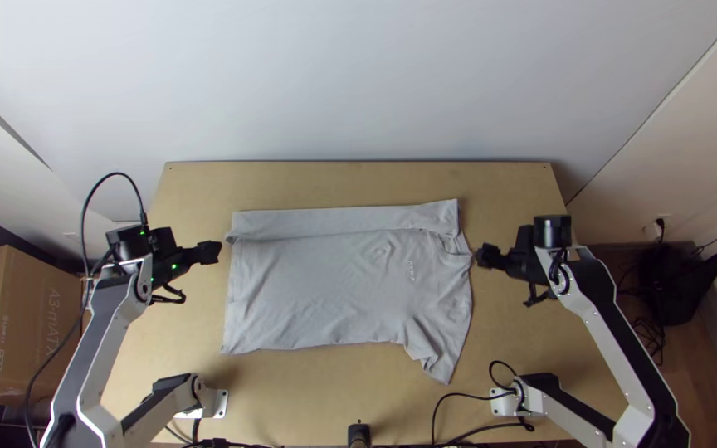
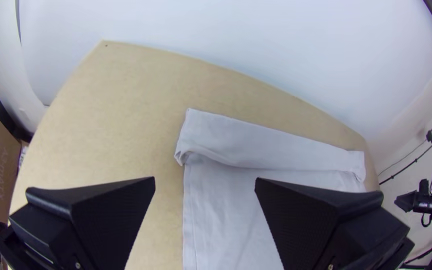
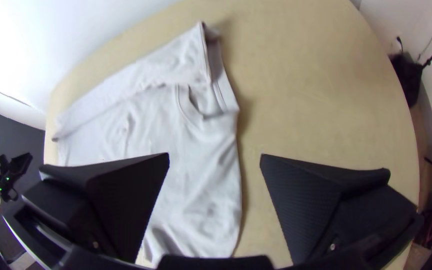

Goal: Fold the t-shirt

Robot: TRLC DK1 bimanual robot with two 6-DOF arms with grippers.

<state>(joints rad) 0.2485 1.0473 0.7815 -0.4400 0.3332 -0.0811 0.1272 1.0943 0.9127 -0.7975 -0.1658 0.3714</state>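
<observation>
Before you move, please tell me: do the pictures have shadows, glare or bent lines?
Top view: the table has nearly straight edges; left wrist view: its edge bows, with dark corners at the right; right wrist view: soft shadow along the t-shirt's collar end, wall almost glaring white.

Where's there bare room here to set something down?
The wooden table is bare between the T-shirt and far edge, and on the near side, between the two arms' cables. It's crowded at the hem and collar, where the left gripper and right gripper hover.
</observation>
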